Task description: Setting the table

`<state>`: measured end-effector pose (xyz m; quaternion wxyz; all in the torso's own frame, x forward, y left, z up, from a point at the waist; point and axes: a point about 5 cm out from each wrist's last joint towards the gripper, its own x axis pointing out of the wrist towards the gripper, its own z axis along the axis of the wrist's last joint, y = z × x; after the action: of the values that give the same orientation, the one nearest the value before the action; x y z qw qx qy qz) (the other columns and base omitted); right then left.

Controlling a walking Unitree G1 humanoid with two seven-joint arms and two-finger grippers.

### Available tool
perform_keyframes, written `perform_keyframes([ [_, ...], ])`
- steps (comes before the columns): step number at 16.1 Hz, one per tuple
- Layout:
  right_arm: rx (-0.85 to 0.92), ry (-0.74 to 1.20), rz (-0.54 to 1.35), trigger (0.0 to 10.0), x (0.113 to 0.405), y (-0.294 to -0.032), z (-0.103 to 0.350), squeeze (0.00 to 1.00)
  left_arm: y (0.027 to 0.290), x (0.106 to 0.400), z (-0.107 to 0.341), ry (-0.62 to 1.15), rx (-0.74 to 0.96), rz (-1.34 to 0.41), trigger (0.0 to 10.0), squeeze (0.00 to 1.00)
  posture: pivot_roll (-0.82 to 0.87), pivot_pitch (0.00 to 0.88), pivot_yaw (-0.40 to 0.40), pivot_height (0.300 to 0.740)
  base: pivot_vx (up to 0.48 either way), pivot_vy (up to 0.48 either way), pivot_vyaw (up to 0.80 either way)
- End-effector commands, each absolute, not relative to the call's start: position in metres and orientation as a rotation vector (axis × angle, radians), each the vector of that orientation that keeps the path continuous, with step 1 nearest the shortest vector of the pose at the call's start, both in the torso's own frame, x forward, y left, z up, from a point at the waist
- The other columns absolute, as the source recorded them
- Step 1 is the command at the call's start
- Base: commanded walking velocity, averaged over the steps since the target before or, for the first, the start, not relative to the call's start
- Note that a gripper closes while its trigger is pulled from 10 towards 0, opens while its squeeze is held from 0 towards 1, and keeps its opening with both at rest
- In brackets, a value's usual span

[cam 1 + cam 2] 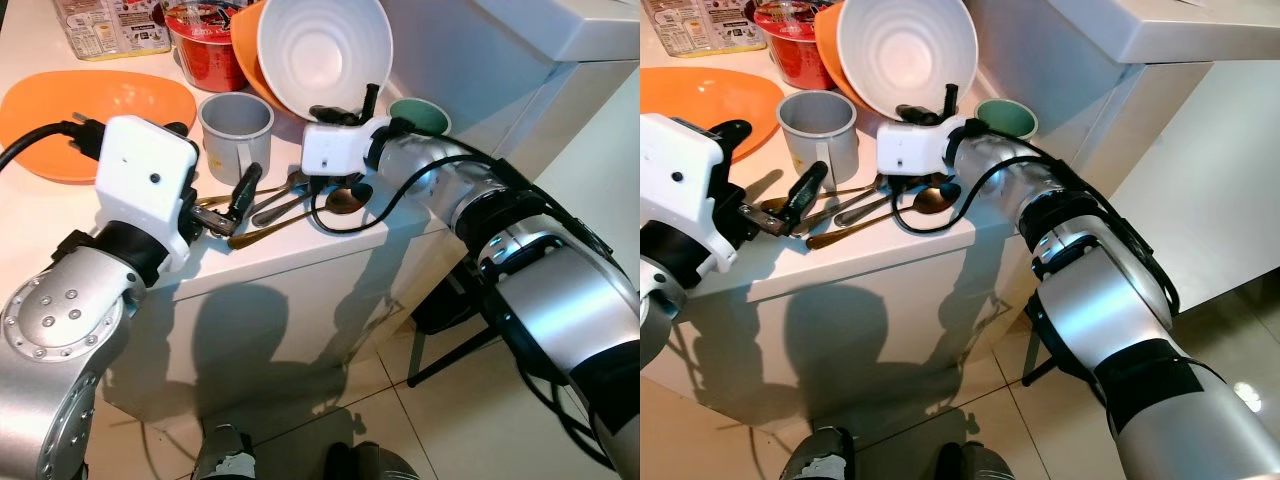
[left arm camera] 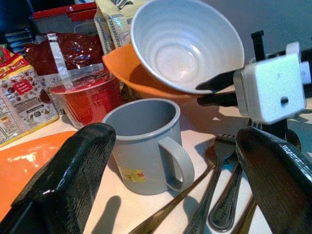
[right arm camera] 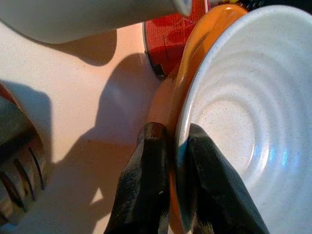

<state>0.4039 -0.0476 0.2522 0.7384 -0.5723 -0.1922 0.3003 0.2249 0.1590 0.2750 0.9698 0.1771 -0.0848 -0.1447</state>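
Observation:
A white bowl [image 1: 325,45] sits nested in an orange bowl [image 1: 248,50]; both are tilted up on edge at the back of the counter. My right gripper [image 3: 175,134] is shut on their two rims together, one finger behind the orange rim and one inside the white bowl. A grey mug [image 1: 236,125] stands upright in front of them. Several spoons and forks [image 1: 285,205] lie loose beside the mug near the counter edge. My left gripper [image 2: 175,139] is open just above the cutlery, facing the mug, with nothing between its fingers.
An orange plate [image 1: 90,105] lies at the left. A red noodle tub [image 1: 205,40] and a snack packet [image 1: 110,25] stand behind. A green cup [image 1: 420,117] sits by my right wrist. The counter edge [image 1: 300,250] drops to tiled floor, with dark chair legs [image 1: 450,345] below.

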Motion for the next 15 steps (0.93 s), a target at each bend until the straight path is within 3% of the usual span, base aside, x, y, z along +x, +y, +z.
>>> perform_keyframes([
  [1, -1.191, -0.455, 0.632, 10.0, 0.4064, -0.0491, 0.2798, 0.0, 0.1562, 0.2244, 0.2765, -0.181, 0.366, -0.303, 10.0, 0.0, 0.21, 0.085, -0.13, 0.74, 0.0, 0.0, 0.0],
  [6, -1.163, -0.374, 0.689, 10.0, 0.4078, -0.0512, 0.2817, 0.0, 0.1545, 0.2256, 0.2767, -0.181, 0.37, -0.307, 10.0, 0.0, 0.21, 0.086, -0.129, 0.74, 0.0, 0.0, 0.0],
  [7, -1.157, -0.367, 0.692, 10.0, 0.4079, -0.0515, 0.2813, 0.52, 0.1544, 0.2256, 0.2768, -0.181, 0.369, -0.307, 10.0, 0.0, 0.21, 0.086, -0.129, 0.74, 0.0, 0.0, 0.0],
  [8, -1.153, -0.359, 0.692, 10.0, 0.4082, -0.052, 0.2808, 0.95, 0.1546, 0.2258, 0.2767, -0.18, 0.37, -0.307, 10.0, 0.0, 0.21, 0.086, -0.129, 0.74, 0.0, 0.0, 0.0],
  [9, -1.151, -0.346, 0.691, 10.0, 0.4087, -0.0529, 0.2797, 0.99, 0.1546, 0.2259, 0.2767, -0.18, 0.37, -0.307, 10.0, 0.0, 0.21, 0.087, -0.129, 0.74, 0.0, 0.0, 0.0],
  [15, -1.154, -0.33, 0.673, 10.0, 0.41, -0.0552, 0.2784, 0.91, 0.1556, 0.2266, 0.2758, -0.179, 0.369, -0.303, 10.0, 0.0, 0.21, 0.083, -0.129, 0.74, 0.0, 0.0, 0.0],
])
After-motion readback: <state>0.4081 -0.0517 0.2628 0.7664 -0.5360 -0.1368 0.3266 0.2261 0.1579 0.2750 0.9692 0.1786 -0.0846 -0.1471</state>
